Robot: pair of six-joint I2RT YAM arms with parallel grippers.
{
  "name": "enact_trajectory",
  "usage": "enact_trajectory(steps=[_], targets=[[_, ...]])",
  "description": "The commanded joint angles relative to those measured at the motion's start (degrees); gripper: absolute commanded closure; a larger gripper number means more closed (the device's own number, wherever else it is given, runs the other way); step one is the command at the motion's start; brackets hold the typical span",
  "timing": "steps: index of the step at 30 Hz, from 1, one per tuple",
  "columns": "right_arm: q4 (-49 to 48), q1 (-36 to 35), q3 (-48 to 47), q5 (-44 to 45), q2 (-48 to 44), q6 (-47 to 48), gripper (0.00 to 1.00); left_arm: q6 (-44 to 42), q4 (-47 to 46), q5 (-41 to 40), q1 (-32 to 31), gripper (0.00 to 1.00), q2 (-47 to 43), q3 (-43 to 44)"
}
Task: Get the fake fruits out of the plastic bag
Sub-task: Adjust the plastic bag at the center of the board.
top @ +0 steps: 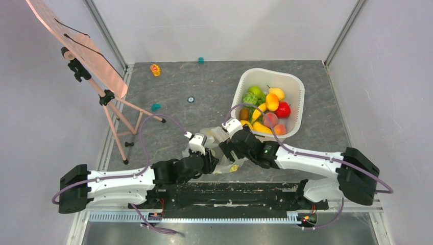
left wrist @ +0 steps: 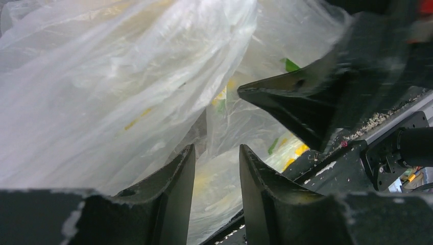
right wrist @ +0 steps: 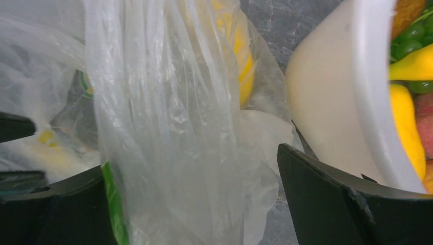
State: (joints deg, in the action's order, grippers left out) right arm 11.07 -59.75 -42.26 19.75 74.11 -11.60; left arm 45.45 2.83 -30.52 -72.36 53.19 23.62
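The plastic bag lies crumpled between my two grippers at the table's near middle. My left gripper has its jaws a narrow gap apart with nothing between them. My right gripper is open wide with a hanging fold of the bag between its jaws. One of its black fingers shows in the left wrist view. A yellow fruit shows through the bag. Several fake fruits lie in the white basin.
The basin's wall stands just right of my right gripper. An easel with a pink board stands at far left. A yellow toy, two teal blocks and a small ring lie behind.
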Motion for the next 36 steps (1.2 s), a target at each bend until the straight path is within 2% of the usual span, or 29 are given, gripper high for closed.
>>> enact_trajectory(steps=[1, 6, 8, 9, 12, 15, 20, 22, 30, 34, 36], targets=[[-3.47, 0.54, -1.10, 2.24, 4.88, 0.17, 0.02, -1.73, -2.54, -1.57, 0.62, 0.56, -0.57, -0.02], [-4.00, 0.58, -2.12, 6.83, 10.04, 1.42, 0.02, -1.68, -2.64, -1.29, 1.07, 0.56, -0.81, -0.71], [-4.51, 0.59, -2.12, 7.40, 10.86, 1.66, 0.08, -1.59, -2.54, -1.29, 1.32, 0.56, -1.17, -1.18], [-4.78, 0.58, -2.17, 6.94, 10.91, 1.71, 0.15, -1.57, -2.48, -1.33, 1.40, 0.56, -1.46, -1.35], [-5.13, 0.50, -2.25, 3.77, 10.13, 1.66, 0.47, -1.45, -2.05, -1.53, 1.68, 0.56, -2.59, -2.12], [-5.06, -0.08, -1.66, 1.67, 8.00, 0.56, 0.72, -1.50, -1.94, -1.56, 1.87, 0.56, -3.40, -2.52], [-3.17, -4.06, -1.54, -0.47, 3.85, -3.05, 0.97, -2.35, -2.29, -1.04, 1.91, 0.56, -3.33, -1.94], [-1.46, -6.29, -2.47, -0.87, 2.99, -5.12, 1.00, -2.77, -2.62, -0.62, 1.91, 0.56, -3.06, -1.67], [5.74, -13.72, -5.20, -0.75, 1.33, -14.70, 1.00, -2.62, -2.27, 0.55, 1.96, 0.60, -2.68, -1.11], [4.24, -15.85, -3.55, -3.77, -0.56, -17.93, 1.00, -1.15, -1.47, 0.20, 1.93, 0.60, -3.18, -2.03], [2.98, -16.44, -2.45, -4.81, -1.65, -18.54, 0.96, -0.11, -0.87, -0.42, 1.95, 0.60, -3.05, -2.33]])
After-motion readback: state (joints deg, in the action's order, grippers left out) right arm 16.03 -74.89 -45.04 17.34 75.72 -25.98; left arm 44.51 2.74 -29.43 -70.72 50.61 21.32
